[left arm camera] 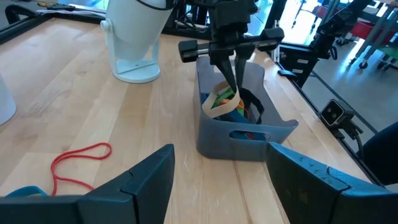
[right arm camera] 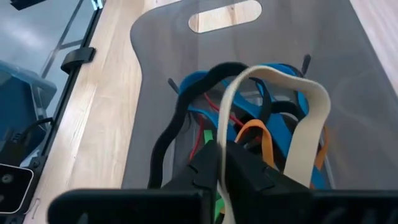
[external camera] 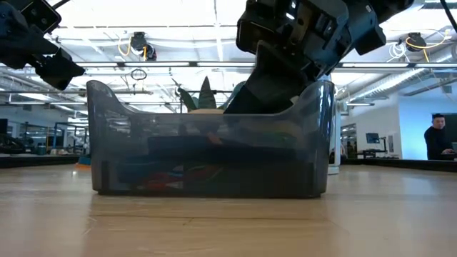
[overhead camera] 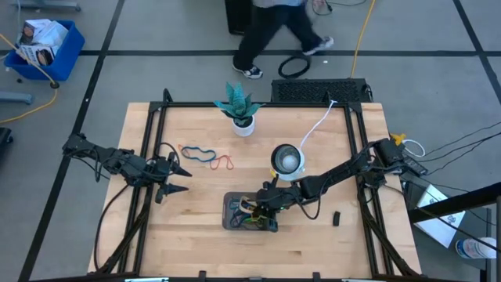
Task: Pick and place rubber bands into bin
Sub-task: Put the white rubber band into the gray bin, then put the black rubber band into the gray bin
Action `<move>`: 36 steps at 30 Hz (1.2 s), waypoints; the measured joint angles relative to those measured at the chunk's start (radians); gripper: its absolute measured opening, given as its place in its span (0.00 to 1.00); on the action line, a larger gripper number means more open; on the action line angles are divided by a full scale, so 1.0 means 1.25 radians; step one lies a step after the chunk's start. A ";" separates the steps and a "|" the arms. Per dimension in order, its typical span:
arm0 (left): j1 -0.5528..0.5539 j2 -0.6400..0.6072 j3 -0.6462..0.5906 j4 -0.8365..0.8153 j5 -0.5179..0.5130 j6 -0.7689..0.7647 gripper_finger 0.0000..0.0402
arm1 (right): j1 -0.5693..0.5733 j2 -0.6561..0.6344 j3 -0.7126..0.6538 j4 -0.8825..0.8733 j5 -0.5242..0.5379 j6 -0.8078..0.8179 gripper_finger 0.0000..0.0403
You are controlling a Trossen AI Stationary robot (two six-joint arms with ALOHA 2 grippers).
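Observation:
The dark grey bin [overhead camera: 235, 213] stands near the table's front middle and holds several rubber bands, blue, black, orange, red and green [right arm camera: 205, 93]. My right gripper [overhead camera: 262, 205] reaches down into the bin, shut on a wide tan band [right arm camera: 311, 106]; it also shows in the left wrist view [left arm camera: 231, 74]. A blue band [overhead camera: 197, 153] and a red band [overhead camera: 224, 163] lie flat on the table left of the bin. My left gripper [overhead camera: 182, 168] hovers open and empty beside them, its fingers pointing toward the bin [left arm camera: 239, 134]. My right gripper pinches one strand of the tan band [right arm camera: 221, 140] between its two fingers. The fingers [left arm camera: 229, 70] come from above, pointing down into the bin. The band's loop [left arm camera: 222, 104] hangs below them inside the bin, over the other bands.
A white lamp-like cylinder [overhead camera: 287, 160] stands behind and right of the bin. A potted plant [overhead camera: 239, 110] stands at the far edge, with a white cable [overhead camera: 317, 125] beside it. A small black object [overhead camera: 337, 218] lies right of the bin. A person walks beyond the table [overhead camera: 270, 31].

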 joint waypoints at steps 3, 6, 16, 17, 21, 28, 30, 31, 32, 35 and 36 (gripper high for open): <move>0.000 0.000 0.000 0.000 0.000 0.001 0.64 | 0.000 0.000 0.000 -0.001 0.000 0.000 0.08; 0.000 0.000 0.000 0.000 0.000 0.001 0.64 | 0.000 0.000 0.000 0.000 0.000 0.000 0.12; 0.000 0.000 0.000 0.000 0.000 0.004 0.64 | -0.002 -0.075 0.000 -0.010 -0.024 -0.030 0.38; 0.000 0.000 0.000 0.000 0.000 0.004 0.64 | -0.003 -0.096 0.000 -0.016 -0.030 -0.031 0.40; 0.000 0.000 0.000 0.000 0.000 0.004 0.64 | -0.006 -0.197 0.000 -0.088 -0.119 -0.073 0.46; 0.000 0.000 0.000 -0.001 0.000 0.007 0.64 | 0.039 -0.382 0.000 -0.282 -0.190 -0.083 0.49; 0.000 0.000 0.000 -0.005 0.000 0.007 0.64 | 0.062 -0.429 0.000 -0.353 -0.183 -0.058 0.49; 0.000 0.000 0.000 -0.011 0.000 0.006 0.64 | 0.074 -0.450 0.000 -0.386 -0.172 -0.032 0.49; 0.000 0.000 0.000 -0.019 0.001 0.006 0.64 | 0.087 -0.468 0.000 -0.421 -0.160 -0.005 0.49; 0.000 0.000 0.000 -0.039 0.000 0.001 0.64 | 0.129 -0.511 0.001 -0.557 -0.125 0.107 0.49; 0.000 0.000 0.000 -0.041 0.000 0.001 0.64 | 0.139 -0.520 0.001 -0.613 -0.124 0.157 0.49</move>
